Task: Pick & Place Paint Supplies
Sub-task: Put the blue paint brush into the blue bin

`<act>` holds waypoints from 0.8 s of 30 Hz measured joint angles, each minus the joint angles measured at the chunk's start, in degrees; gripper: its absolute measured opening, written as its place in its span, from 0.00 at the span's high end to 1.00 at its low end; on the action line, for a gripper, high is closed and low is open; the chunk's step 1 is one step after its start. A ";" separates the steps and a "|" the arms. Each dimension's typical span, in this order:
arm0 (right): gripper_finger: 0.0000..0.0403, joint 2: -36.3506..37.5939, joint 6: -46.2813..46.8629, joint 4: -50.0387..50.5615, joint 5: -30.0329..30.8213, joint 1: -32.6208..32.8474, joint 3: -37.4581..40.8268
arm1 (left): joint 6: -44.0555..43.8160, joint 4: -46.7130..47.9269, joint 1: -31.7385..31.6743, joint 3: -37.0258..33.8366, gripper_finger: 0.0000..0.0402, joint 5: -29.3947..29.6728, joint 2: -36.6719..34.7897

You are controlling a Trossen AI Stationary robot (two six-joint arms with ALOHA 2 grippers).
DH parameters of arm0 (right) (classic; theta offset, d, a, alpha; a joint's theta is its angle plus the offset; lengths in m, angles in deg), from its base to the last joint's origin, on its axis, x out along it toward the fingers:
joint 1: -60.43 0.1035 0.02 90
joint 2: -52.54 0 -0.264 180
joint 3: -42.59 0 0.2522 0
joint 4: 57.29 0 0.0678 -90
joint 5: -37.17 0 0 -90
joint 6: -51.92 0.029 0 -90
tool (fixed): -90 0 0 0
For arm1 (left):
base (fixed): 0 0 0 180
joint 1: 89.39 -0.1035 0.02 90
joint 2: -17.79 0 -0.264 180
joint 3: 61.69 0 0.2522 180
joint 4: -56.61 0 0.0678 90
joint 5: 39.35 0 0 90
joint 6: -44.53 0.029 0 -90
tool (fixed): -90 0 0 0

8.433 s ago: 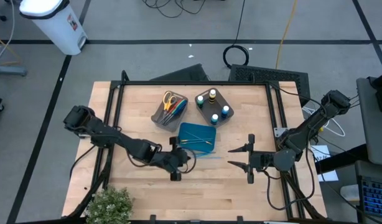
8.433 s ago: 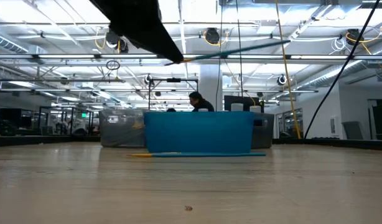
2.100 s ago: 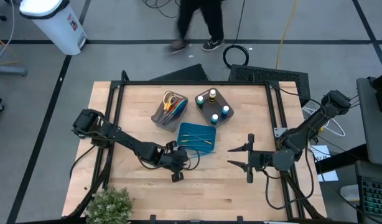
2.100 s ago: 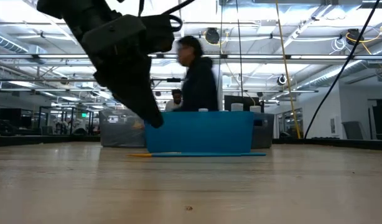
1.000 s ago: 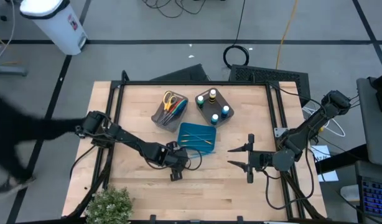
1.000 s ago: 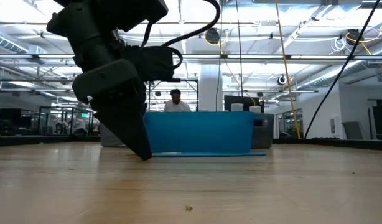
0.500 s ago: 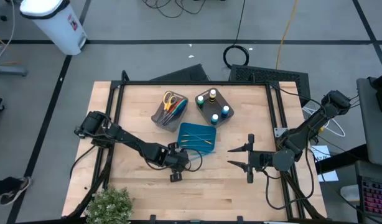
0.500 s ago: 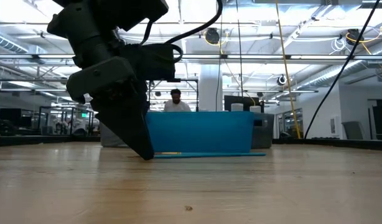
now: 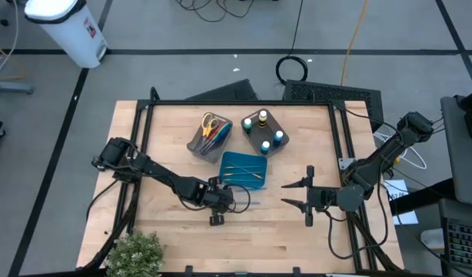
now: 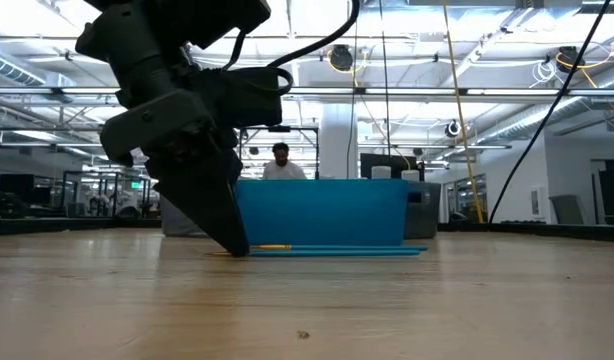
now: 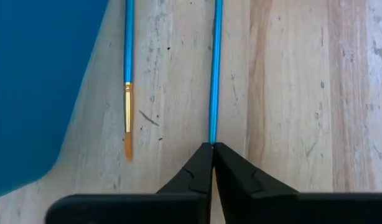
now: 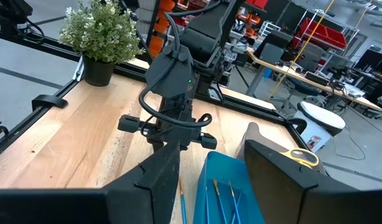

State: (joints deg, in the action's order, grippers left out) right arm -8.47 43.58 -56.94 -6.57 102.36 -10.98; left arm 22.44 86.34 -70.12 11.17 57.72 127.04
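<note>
A thin blue brush (image 11: 214, 68) lies flat on the wooden table just in front of the teal tray (image 9: 244, 168). My left gripper (image 11: 211, 149) is shut on its near end, seen from the side as a dark wedge tipped down to the table (image 10: 237, 248). A second blue brush with an orange tip (image 11: 127, 106) lies beside the tray's edge. More brushes lie inside the tray. My right gripper (image 9: 287, 195) hangs open above the table's right half, holding nothing. My left gripper pinches the blue brush's very end (image 11: 211, 138) between its two fingertips. The fingers come steeply from above, slanting toward the tray, and the brush runs straight on away from them. The rest of the brush (image 10: 327, 252) lies along the table.
A grey bin with scissors (image 9: 209, 132) and a grey bin with paint bottles (image 9: 264, 131) stand behind the tray. A potted plant (image 9: 134, 254) sits at the near left corner. Bare wood lies between the two grippers.
My left gripper has moved down to the table with its fingers already shut on the blue brush's end. The brush has come down from the air onto the table in front of the tray.
</note>
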 joint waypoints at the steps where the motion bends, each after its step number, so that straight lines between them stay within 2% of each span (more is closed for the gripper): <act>1: 0.58 0.00 0.00 0.01 0.00 0.01 0.00 | 0.20 0.00 0.00 0.00 0.95 0.00 0.00; 8: 0.58 0.00 -0.02 0.00 0.00 0.00 0.00 | 0.91 0.01 0.02 0.00 0.99 0.13 0.00; 24: 0.58 0.00 0.00 0.02 0.00 0.00 0.00 | 0.15 0.61 0.04 2.26 0.99 0.16 0.09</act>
State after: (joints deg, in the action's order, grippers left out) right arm -8.47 43.58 -56.92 -6.57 102.36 -10.98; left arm 22.58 86.95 -70.08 13.43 57.87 127.13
